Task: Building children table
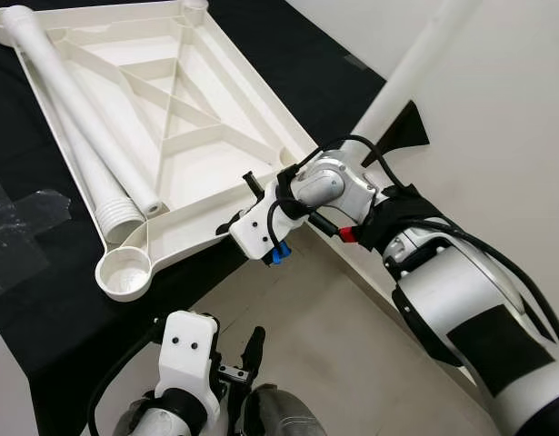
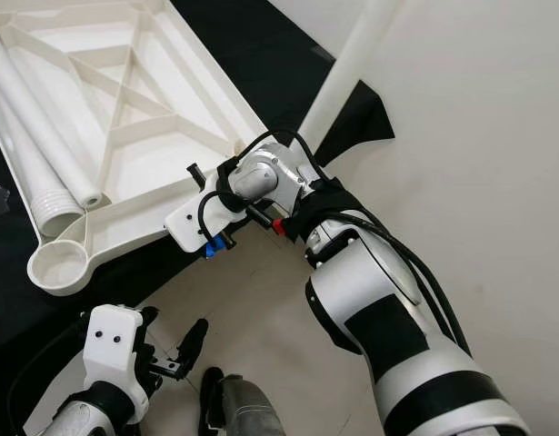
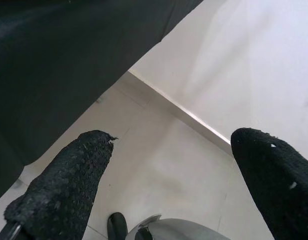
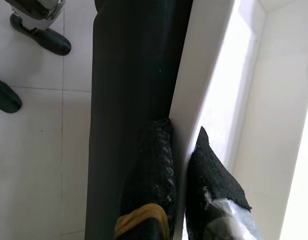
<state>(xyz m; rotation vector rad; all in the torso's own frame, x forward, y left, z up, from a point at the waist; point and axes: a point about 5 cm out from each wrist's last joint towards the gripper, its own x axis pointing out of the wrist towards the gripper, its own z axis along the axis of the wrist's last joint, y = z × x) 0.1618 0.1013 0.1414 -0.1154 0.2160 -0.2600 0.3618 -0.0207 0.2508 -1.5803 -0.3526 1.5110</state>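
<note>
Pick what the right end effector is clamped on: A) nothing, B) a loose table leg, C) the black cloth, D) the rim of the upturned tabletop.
D: the right end effector pinches the tabletop rim, one finger on each side of its white edge wall, while the loose legs lie inside the tabletop.

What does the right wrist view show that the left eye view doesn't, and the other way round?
Right wrist view alone: the right gripper with one finger on each side of the white tabletop rim, shut on it. Left eye view alone: the upturned tabletop's ribbed underside, two loose table legs lying in it, an empty corner socket, and the left gripper hanging idle. Both: the black mat and pale tiled floor.
</note>
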